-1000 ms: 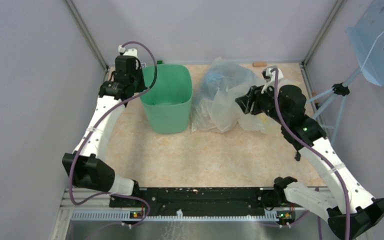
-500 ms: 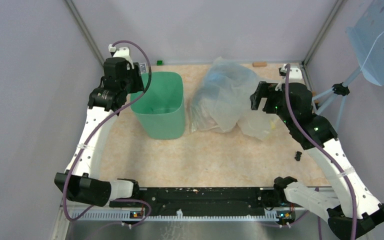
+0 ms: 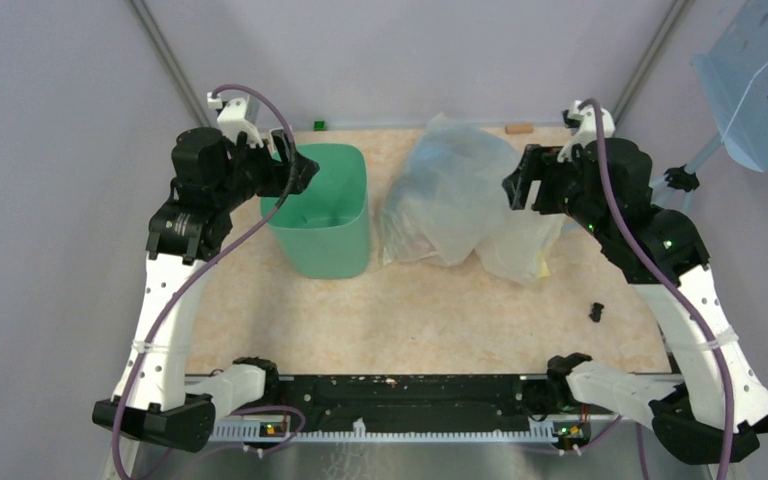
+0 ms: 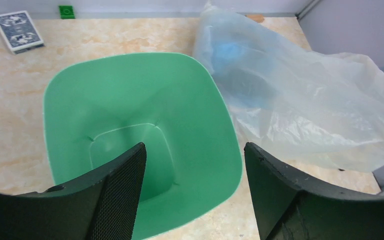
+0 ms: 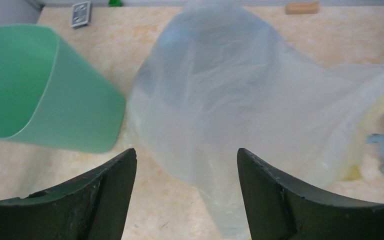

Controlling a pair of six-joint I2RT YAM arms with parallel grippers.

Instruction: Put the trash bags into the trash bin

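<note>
The mint-green trash bin (image 3: pixel 325 215) stands upright at the back left of the table, and its inside (image 4: pixel 130 110) shows no contents. My left gripper (image 3: pixel 295 170) hangs open over the bin's left rim, holding nothing. No black trash bags show in any view. My right gripper (image 3: pixel 520 185) is open above the right side of a big translucent clear bag (image 3: pixel 450 200), apart from it (image 5: pixel 185 152). A dim bluish shape lies inside that clear bag (image 4: pixel 290 100).
A deck of cards (image 4: pixel 17 31) and a small green block (image 3: pixel 318 124) lie behind the bin. A wooden block (image 3: pixel 518 128) sits at the back wall. A small black piece (image 3: pixel 596 311) lies at the right. A blue perforated panel (image 3: pixel 755 80) stands on a tripod outside.
My left gripper was shut at the bin's left rim; it has opened and risen back. The bin shifted slightly left. My right gripper drew up and right, away from the clear bag.
</note>
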